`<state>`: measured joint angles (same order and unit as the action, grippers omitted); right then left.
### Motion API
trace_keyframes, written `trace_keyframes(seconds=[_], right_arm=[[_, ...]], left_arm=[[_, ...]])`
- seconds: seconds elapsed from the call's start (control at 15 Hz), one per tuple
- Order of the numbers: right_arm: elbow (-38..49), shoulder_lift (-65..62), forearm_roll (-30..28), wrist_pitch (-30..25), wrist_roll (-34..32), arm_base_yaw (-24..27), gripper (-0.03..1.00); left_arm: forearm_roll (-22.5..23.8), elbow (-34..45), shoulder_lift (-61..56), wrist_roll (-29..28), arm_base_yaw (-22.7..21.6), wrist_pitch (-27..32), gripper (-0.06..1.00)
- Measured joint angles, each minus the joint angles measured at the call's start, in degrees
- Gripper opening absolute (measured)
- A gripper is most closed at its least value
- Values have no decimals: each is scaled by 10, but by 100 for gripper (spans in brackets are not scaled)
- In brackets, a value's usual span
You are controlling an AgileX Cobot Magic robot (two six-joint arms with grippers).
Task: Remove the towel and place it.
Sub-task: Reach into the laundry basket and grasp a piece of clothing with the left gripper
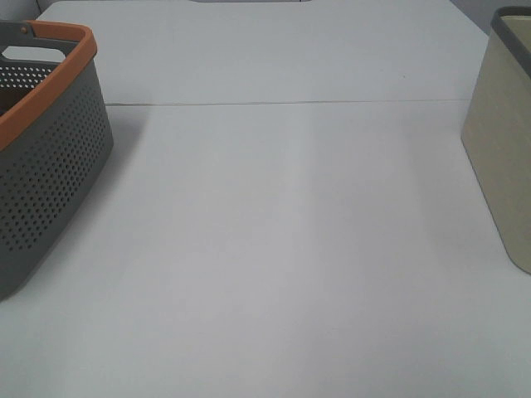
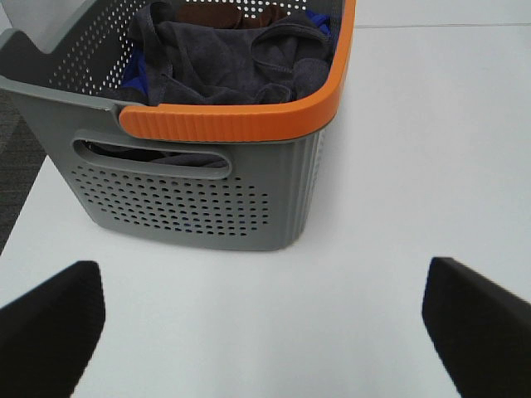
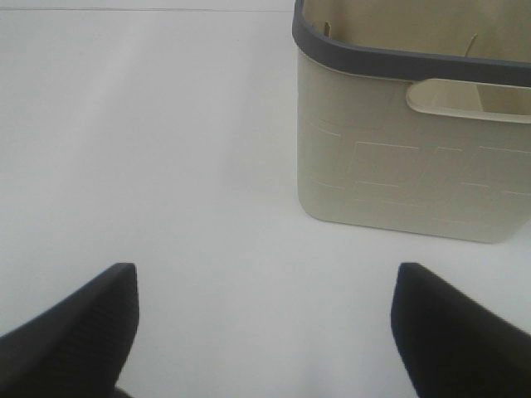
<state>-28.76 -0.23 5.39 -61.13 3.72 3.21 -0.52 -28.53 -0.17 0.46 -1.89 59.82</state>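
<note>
The towel, a dark charcoal-grey cloth, lies crumpled inside the grey perforated basket with an orange rim. The basket also shows at the left edge of the high view, where the towel is hidden. My left gripper is open and empty, above the table a little short of the basket's handle end. My right gripper is open and empty, above the table in front of the beige bin. Neither gripper shows in the high view.
The beige bin with a dark grey rim stands at the right edge of the white table. Blue and brown cloth lies under the towel in the basket. A seam crosses the table at the back.
</note>
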Motion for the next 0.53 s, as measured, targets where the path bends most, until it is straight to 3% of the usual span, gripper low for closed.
trace_keyframes(seconds=[0.53], right_arm=[[0,0,0,0,0,0,74]], left_arm=[[0,0,0,0,0,0,98]])
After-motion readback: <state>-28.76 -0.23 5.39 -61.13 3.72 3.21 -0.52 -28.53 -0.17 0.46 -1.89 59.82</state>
